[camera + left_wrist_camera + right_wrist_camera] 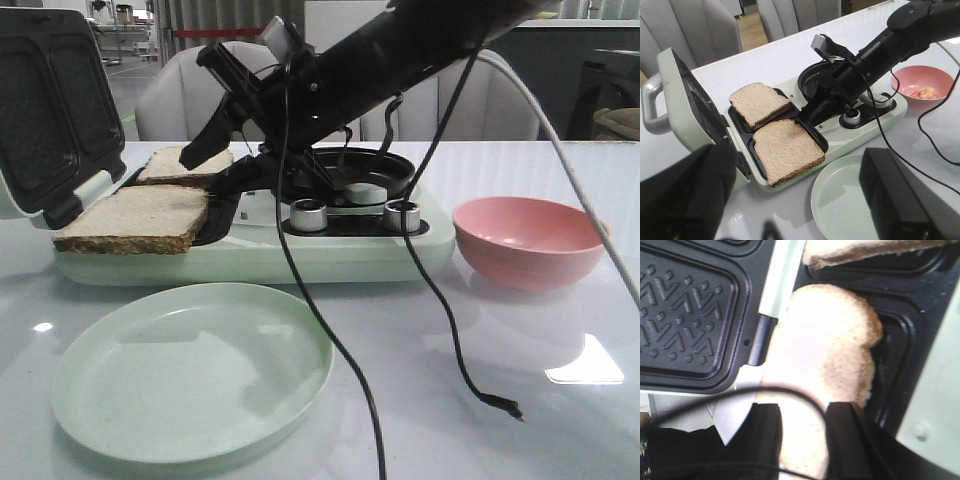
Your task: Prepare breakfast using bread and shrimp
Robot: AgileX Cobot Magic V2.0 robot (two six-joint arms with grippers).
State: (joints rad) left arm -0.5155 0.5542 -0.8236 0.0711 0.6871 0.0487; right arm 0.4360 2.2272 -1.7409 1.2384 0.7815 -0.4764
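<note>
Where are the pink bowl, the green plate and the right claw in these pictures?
pink bowl [527,238]: front view, on its inner wall.
green plate [190,370]: front view, on its bare centre.
right claw [222,172]: front view, midway between its fingertips, above the near bread slice.

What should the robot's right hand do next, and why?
Probably lift the right gripper straight up and away. Both pale tan bread slices already lie in the open mint-green sandwich maker. The gripper is open just over the near slice, and the pinkish shrimp wait in the pink bowl.
</note>
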